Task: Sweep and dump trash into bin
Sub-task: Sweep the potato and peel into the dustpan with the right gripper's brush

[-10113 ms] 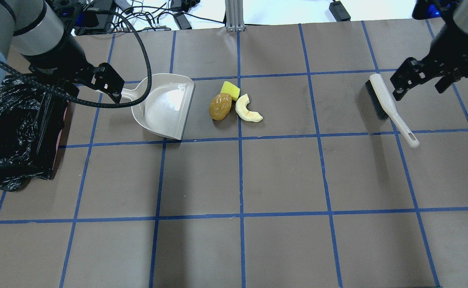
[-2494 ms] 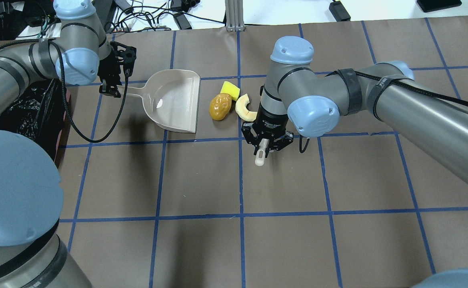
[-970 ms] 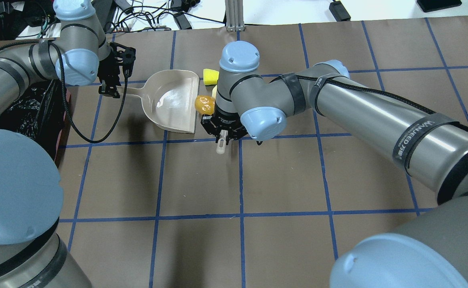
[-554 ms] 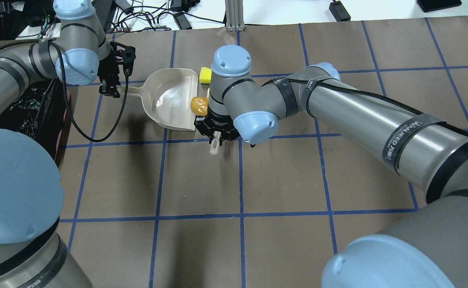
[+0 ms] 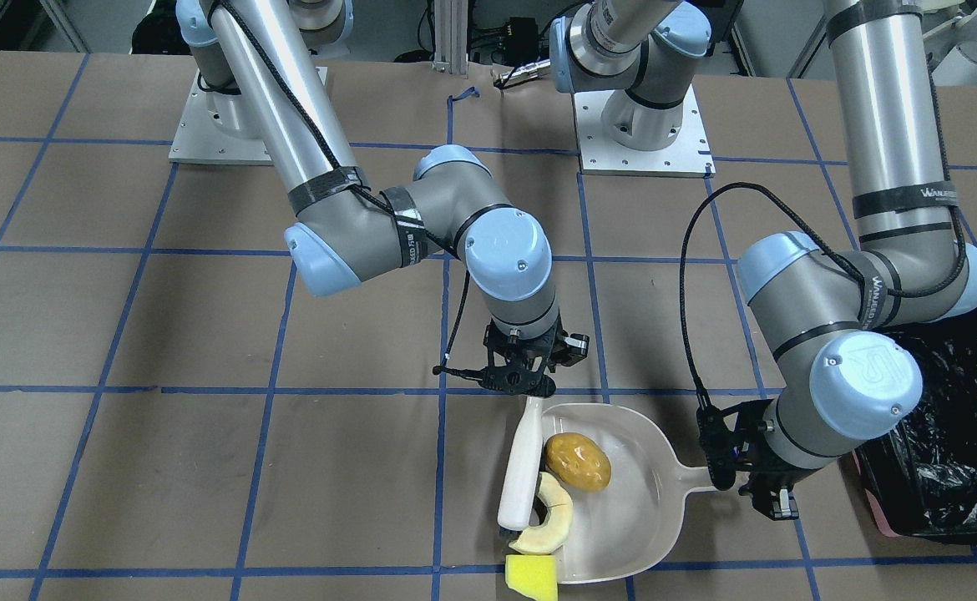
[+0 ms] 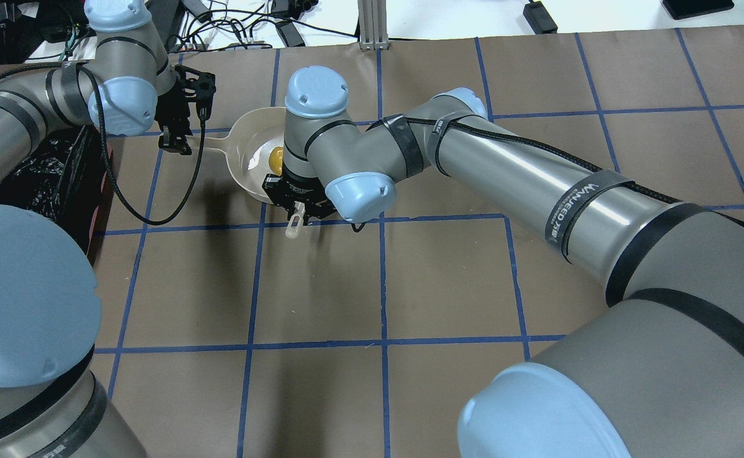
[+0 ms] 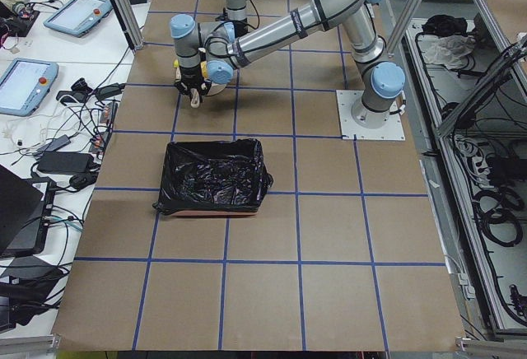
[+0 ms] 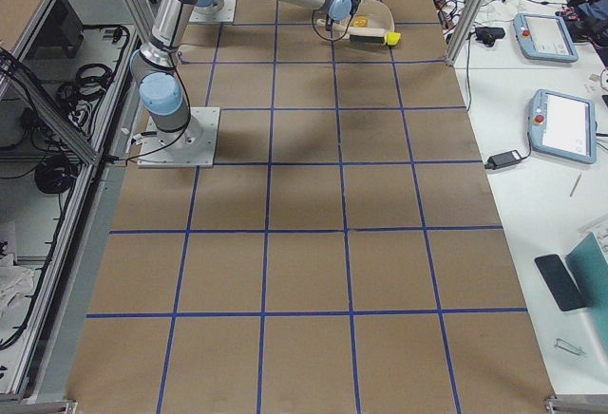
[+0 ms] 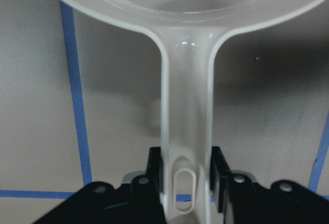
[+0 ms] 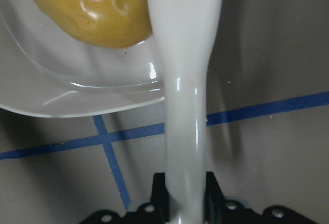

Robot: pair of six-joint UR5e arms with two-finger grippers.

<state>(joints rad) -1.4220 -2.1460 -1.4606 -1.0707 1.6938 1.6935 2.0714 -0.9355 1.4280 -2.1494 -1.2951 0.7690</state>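
Observation:
My left gripper (image 5: 747, 488) is shut on the handle (image 9: 186, 131) of the off-white dustpan (image 5: 622, 509). My right gripper (image 5: 522, 386) is shut on the white brush (image 5: 520, 467), which lies across the pan's mouth. The golden-brown lump (image 5: 578, 461) sits inside the pan, as the right wrist view (image 10: 97, 13) also shows. The cream crescent (image 5: 549, 522) lies at the pan's lip against the brush. The yellow wedge (image 5: 532, 578) lies on the table just outside the pan's corner. The black-lined bin (image 5: 948, 451) stands beyond the left gripper.
The table is brown paper with a blue tape grid. In the overhead view my right arm (image 6: 505, 172) reaches across over the pan and hides its right part. Cables and devices lie past the table's far edge (image 6: 251, 25).
My right gripper has swept the brush leftward to the pan. The lump has rolled into the pan and the crescent has reached its lip. The left gripper has come down and taken hold of the pan.

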